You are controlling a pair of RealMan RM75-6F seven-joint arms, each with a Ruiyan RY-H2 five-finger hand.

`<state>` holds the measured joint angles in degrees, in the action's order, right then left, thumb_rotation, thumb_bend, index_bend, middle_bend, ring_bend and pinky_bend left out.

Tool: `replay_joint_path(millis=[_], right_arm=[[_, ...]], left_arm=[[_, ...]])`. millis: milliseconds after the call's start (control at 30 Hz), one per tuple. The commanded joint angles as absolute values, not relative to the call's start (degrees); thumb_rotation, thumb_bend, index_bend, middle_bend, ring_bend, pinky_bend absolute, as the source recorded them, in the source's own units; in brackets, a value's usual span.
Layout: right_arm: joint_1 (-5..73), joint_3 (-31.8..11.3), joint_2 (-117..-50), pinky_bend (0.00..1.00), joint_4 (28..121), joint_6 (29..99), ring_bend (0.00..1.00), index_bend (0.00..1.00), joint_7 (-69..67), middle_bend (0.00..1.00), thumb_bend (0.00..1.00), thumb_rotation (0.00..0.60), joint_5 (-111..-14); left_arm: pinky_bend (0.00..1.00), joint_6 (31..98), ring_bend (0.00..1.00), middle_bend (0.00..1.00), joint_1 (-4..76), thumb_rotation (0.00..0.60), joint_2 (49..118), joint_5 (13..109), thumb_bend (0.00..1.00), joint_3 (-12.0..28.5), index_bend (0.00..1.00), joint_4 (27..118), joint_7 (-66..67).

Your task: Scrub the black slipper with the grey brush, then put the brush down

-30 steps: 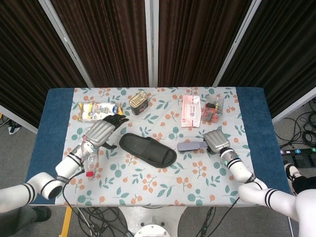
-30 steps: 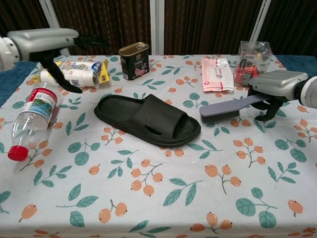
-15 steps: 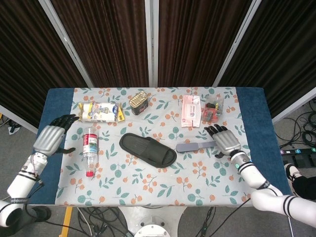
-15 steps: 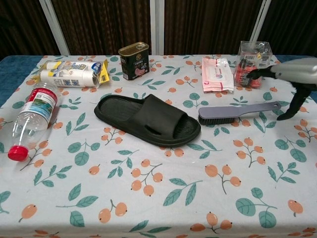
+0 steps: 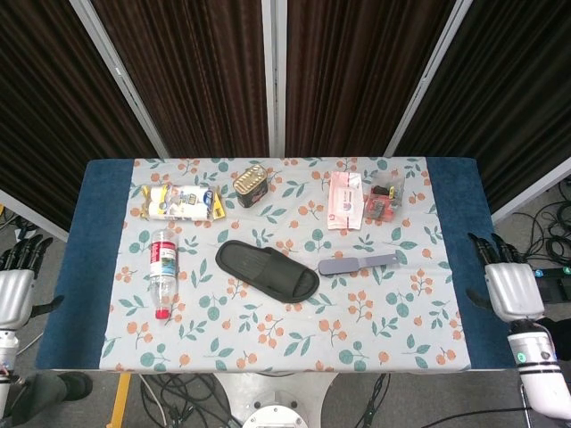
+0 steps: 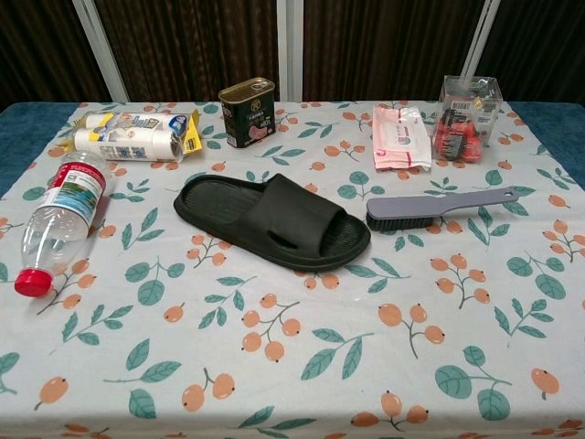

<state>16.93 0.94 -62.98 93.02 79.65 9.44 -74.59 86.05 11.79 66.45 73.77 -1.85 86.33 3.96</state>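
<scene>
The black slipper [image 5: 267, 270] [image 6: 271, 220] lies flat in the middle of the floral tablecloth. The grey brush [image 5: 357, 263] [image 6: 437, 206] rests on the cloth just right of the slipper, bristles down, with nothing touching it. My left hand [image 5: 16, 287] hangs off the table's left side with its fingers spread and holds nothing. Off the right side, my right hand [image 5: 510, 286] is likewise open and empty. The chest view shows neither hand.
A plastic bottle with a red cap [image 5: 161, 269] [image 6: 57, 220] lies at the left. Along the back stand a wrapped roll pack [image 5: 178, 201], a tin can [image 5: 251, 184] [image 6: 247, 111], a pink wipes pack [image 5: 344, 200] and a clear box [image 5: 384, 196] [image 6: 467, 116].
Both hands have pulled back off the table to its sides. The right hand let go of the brush, which now lies alone beside the slipper.
</scene>
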Motion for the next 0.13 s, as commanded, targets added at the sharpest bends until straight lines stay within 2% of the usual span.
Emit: replay_joint_path(millis=[33,133], right_arm=[[11.24,2.54,-63.94,0.11,92.64,86.22,0.00,0.00,5.82,0.11,0.11,0.600,-78.18],[9.16,2.55,-64.58,0.11,92.09,89.10,0.00,0.00,4.30,0.12,0.10,0.600,-80.12]], left_arm=[[0.16,88.87,0.10,0.18,9.02,0.600,66.81,74.53,0.17,-2.67,0.15,88.43,5.95],[0.16,90.78,0.10,0.18,7.17,0.600,67.01,75.46,0.17,-3.11,0.15,90.15,7.72]])
